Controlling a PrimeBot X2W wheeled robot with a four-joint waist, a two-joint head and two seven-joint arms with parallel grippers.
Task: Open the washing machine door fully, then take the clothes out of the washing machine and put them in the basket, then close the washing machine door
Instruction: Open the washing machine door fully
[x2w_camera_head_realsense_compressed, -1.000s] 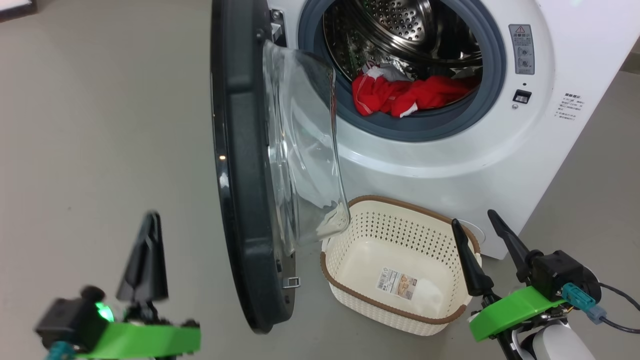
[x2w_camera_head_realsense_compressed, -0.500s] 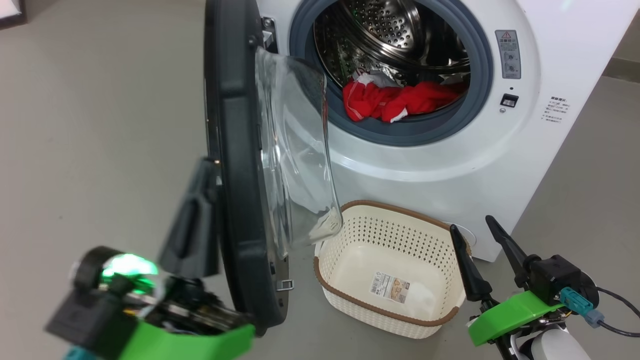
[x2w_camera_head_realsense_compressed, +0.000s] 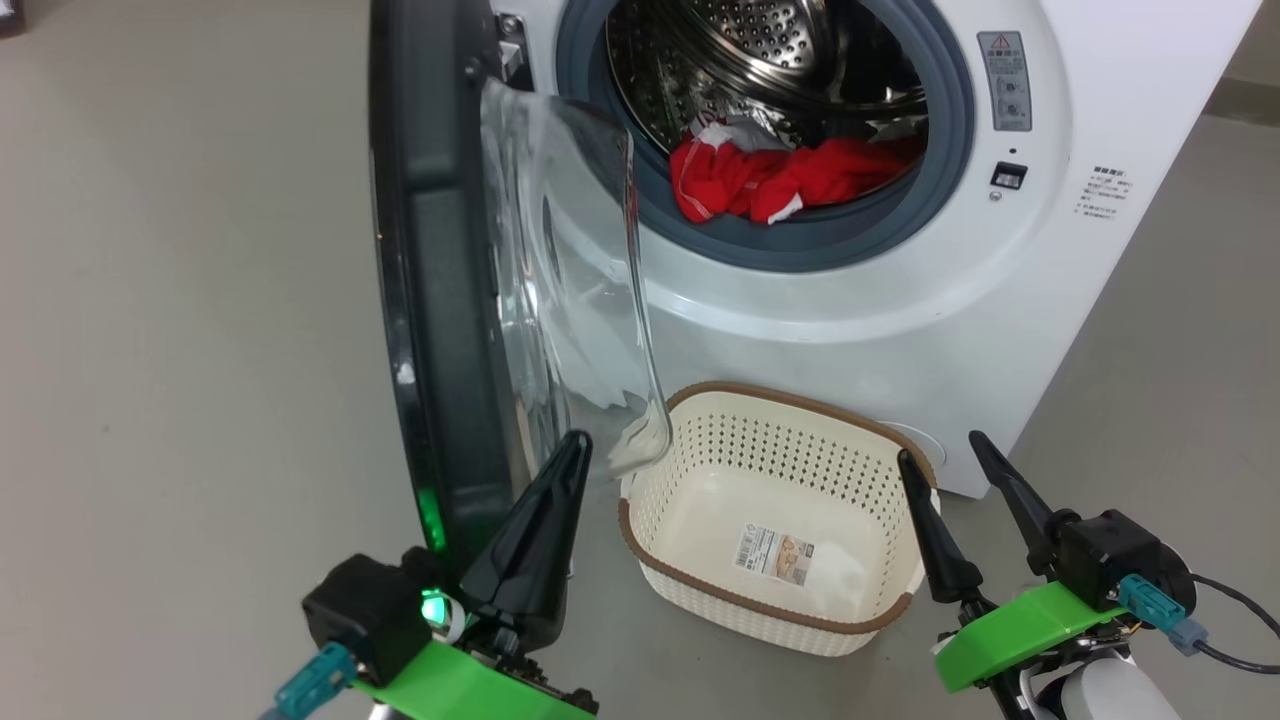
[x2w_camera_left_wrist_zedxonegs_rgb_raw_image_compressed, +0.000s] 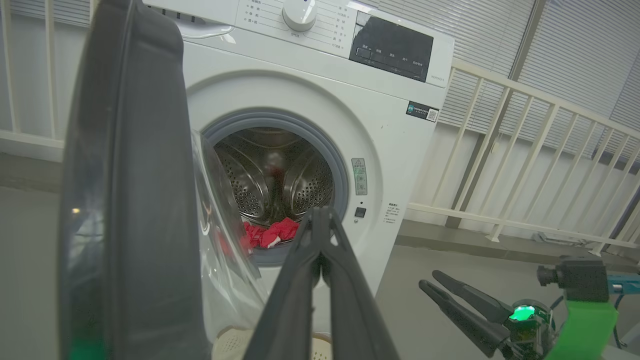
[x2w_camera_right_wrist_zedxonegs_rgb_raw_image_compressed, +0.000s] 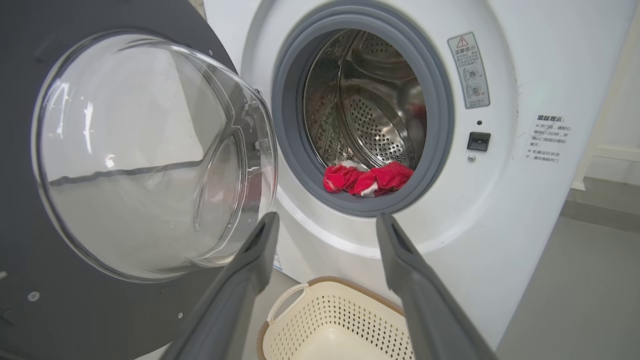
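You have a smooth grey floor (x2w_camera_head_realsense_compressed: 170, 300) all around, evenly and softly lit. In your left wrist view, a white railing (x2w_camera_left_wrist_zedxonegs_rgb_raw_image_compressed: 550, 102) with slanted bars runs off to the right, with pale horizontal blinds (x2w_camera_left_wrist_zedxonegs_rgb_raw_image_compressed: 575, 50) behind it. Your right wrist view shows a pale wall (x2w_camera_right_wrist_zedxonegs_rgb_raw_image_compressed: 627, 100) with a white railing at its right edge.
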